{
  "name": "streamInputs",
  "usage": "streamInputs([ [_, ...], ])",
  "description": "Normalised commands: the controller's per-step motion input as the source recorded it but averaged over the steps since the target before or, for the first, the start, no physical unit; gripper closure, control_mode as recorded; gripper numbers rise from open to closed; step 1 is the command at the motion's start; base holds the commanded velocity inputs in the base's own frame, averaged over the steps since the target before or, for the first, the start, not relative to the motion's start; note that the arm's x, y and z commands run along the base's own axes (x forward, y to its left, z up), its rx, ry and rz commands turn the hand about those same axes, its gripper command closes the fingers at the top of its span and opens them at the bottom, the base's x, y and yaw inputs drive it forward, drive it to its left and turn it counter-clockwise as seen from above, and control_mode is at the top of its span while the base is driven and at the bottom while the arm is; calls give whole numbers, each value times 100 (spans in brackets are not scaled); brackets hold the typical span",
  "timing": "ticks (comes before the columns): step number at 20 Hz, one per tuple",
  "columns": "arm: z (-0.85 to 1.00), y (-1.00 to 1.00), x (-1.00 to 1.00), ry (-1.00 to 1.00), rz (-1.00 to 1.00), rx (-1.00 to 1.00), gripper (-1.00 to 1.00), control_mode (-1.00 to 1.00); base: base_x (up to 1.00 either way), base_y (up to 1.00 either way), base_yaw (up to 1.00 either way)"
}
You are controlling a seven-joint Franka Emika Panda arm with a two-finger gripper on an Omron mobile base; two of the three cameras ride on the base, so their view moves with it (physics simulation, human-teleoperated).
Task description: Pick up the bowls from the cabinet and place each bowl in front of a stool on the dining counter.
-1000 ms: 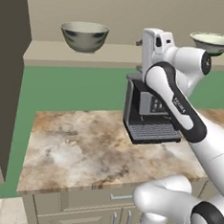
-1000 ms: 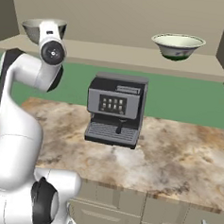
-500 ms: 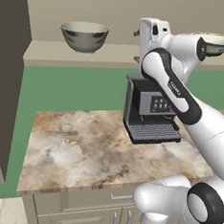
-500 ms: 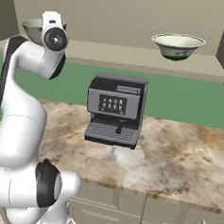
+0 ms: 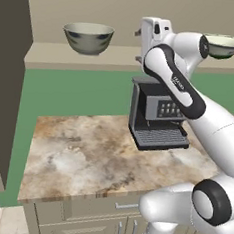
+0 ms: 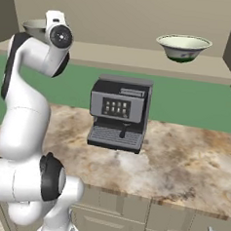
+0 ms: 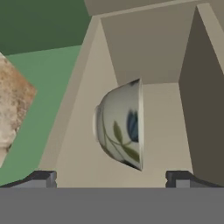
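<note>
The gripper (image 7: 111, 178) has its two finger tips standing wide apart with nothing between them, and it faces into the cabinet (image 5: 54, 58), towards one bowl (image 7: 120, 124) that stands apart from the tips on the shelf. On this same shelf, above the coffee machine (image 5: 158, 115), stand the left bowl (image 5: 89, 37) and the right bowl (image 5: 224, 46), well apart from each other.

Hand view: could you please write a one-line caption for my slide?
Open pincer facing a leaf-painted bowl on the beige cabinet shelf, seen rolled sideways.
</note>
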Motion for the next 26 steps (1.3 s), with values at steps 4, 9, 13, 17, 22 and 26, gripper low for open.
streamInputs([
  [4,0,16,21,0,0,0,-100,-100,0,0,0],
  [9,0,17,21,0,0,0,-100,-100,0,0,0],
  [13,0,19,31,0,0,0,-100,-100,0,0,0],
  [17,0,17,31,0,0,0,-100,-100,0,0,0],
  [22,0,13,33,0,0,0,-100,-100,0,0,0],
  [26,0,11,33,0,0,0,-100,-100,0,0,0],
])
